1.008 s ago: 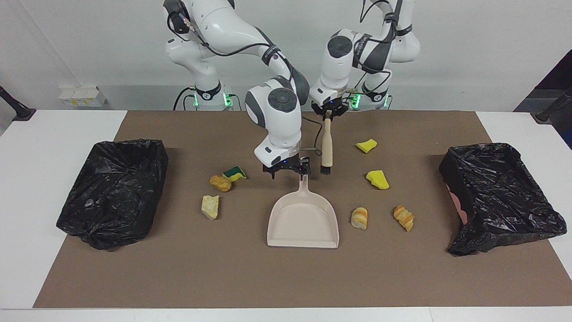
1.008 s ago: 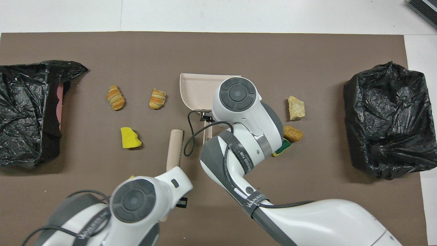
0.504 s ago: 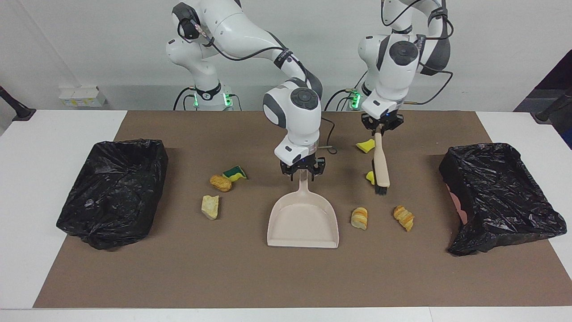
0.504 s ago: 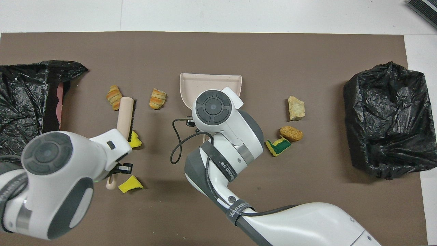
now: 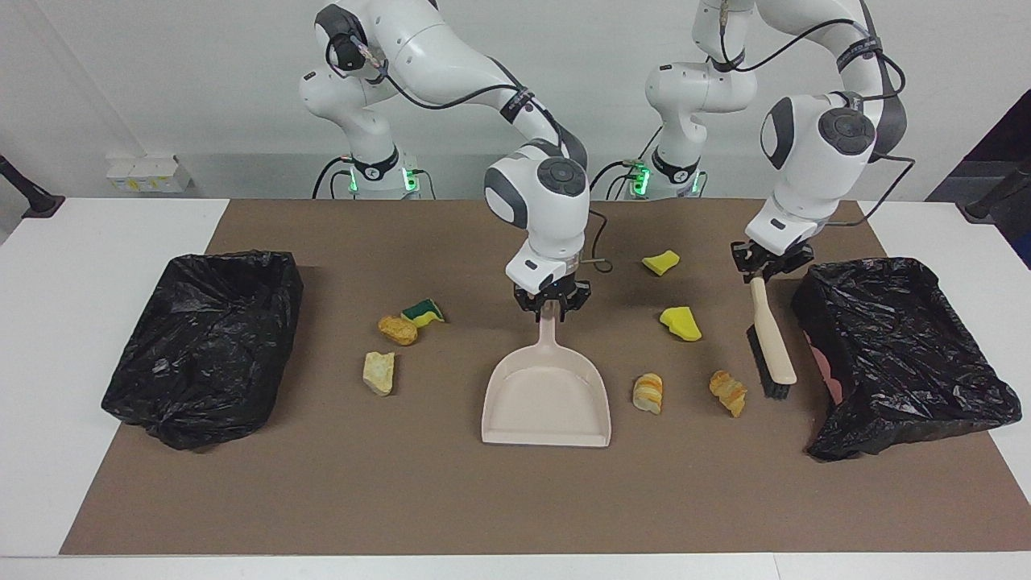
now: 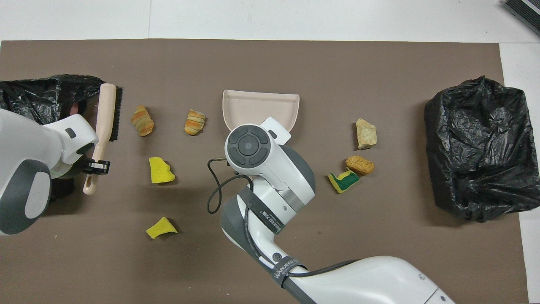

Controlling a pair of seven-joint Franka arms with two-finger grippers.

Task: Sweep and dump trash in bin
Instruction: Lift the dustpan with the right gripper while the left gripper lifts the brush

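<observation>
the left gripper (image 5: 772,272) pinches the brush (image 5: 770,345) beside the bin (image 5: 902,354), bristles facing the scraps (image 5: 729,391); the right gripper (image 5: 552,309) is closing on the dustpan (image 5: 548,399) handle, ready to catch.

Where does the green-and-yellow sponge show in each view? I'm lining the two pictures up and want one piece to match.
Facing view: the green-and-yellow sponge lies toward the picture's left, touching a golden-brown lump.
Overhead view: the sponge lies right of the picture's middle, against the same lump.
Shared landmark: the dustpan, in the middle of both.
</observation>
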